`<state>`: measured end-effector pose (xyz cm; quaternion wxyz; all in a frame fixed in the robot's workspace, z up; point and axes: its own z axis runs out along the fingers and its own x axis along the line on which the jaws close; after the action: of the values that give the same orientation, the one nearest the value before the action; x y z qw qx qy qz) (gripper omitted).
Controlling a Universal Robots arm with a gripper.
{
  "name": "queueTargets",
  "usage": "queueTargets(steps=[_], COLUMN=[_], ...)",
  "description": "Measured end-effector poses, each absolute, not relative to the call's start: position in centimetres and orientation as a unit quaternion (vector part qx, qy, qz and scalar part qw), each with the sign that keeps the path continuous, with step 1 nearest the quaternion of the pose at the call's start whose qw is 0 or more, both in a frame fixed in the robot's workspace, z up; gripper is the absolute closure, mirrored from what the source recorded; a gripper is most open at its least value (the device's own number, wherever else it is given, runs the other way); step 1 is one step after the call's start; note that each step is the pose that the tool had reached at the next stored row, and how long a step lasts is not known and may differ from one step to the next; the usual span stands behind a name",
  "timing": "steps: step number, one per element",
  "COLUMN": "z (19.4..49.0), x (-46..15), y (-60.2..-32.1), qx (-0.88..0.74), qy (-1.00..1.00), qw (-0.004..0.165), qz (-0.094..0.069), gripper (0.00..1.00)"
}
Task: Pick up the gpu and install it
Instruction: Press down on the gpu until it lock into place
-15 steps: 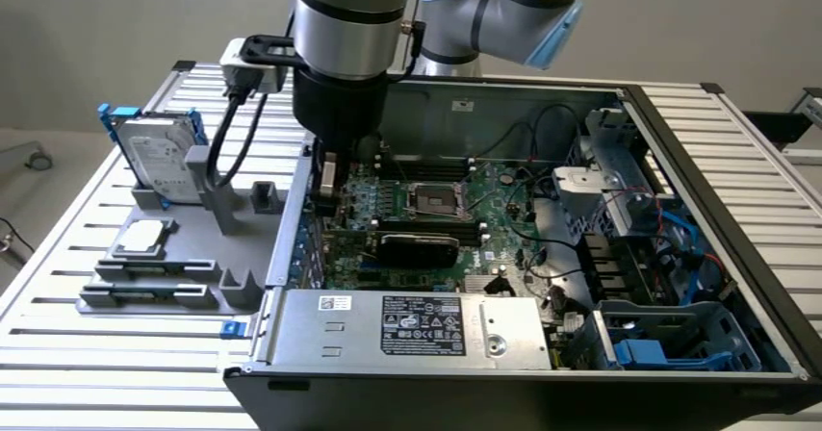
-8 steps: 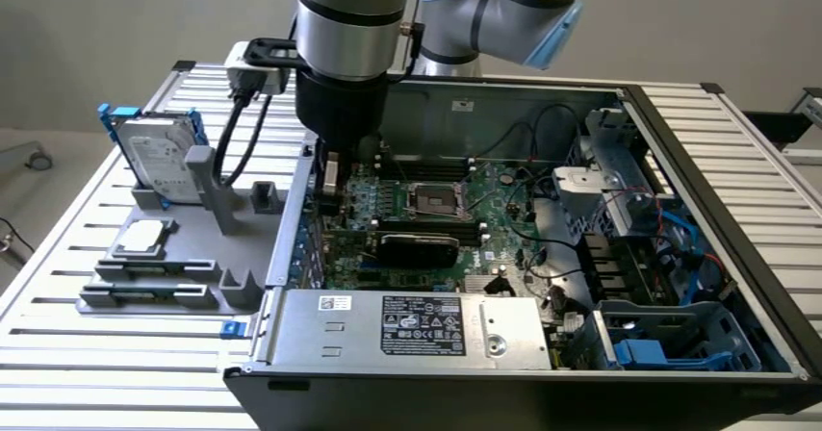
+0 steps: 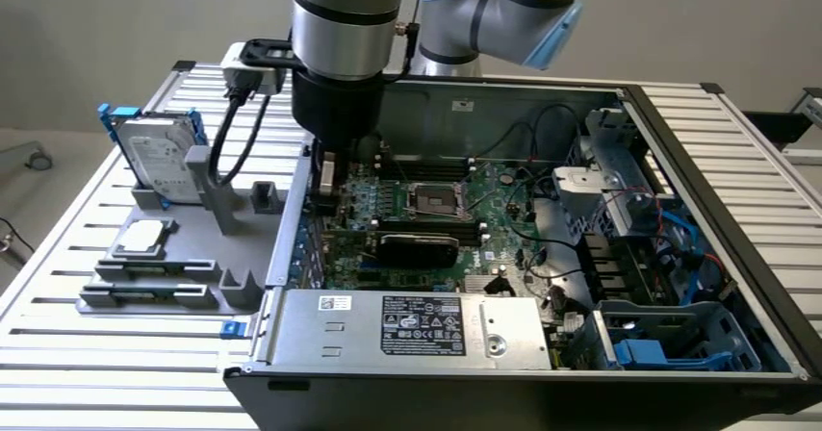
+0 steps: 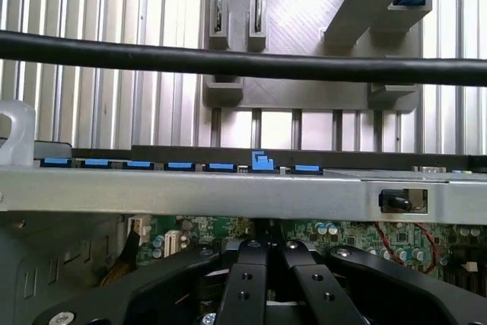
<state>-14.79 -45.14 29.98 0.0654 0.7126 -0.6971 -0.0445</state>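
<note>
Gripper (image 3: 331, 173) is down inside the open PC case (image 3: 719, 258), at the expansion-slot end of the motherboard (image 3: 495, 195), hard against the case's rear wall on the exterior view's left.

Jaws: in the wrist view the gripper (image 4: 268, 253) has its two fingers (image 4: 245, 283) drawn narrow, almost together. Something dark sits in the slit between them, but I can't tell if it's a card edge, so a grip is not confirmed.

The gpu (image 3: 418, 245), as best I read it, is the black-faced card low on the motherboard, just below the empty CPU socket (image 3: 432, 198), with green board showing along its lower edge. Its long axis runs along the exterior view's left-right, roughly square to the rear wall. The end nearest that wall points at the jaws. A silver strip (image 3: 326, 183) hangs right under the wrist. It could be the end bracket, but I can't say for sure.

Key relation: the jaws sit over the rear-wall end of the card's axis, not its middle. The card body extends away from them toward the exterior view's right. I can't tell from these views whether it is seated in a slot.

On the worktop (image 3: 77, 340), the grey parts fixture (image 3: 192, 258) has thin dark sticks in its two long slots. The hard drive (image 3: 157, 157) in its blue frame stands untouched at the far end.
</note>
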Motion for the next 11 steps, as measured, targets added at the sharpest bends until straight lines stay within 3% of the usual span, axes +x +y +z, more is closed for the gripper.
queueTargets(steps=[11], z=[29.91], x=[-15.05], y=[-44.90], qx=[0.711], qy=[-0.698], qw=[0.076], qz=[-0.035], gripper=[0.89])
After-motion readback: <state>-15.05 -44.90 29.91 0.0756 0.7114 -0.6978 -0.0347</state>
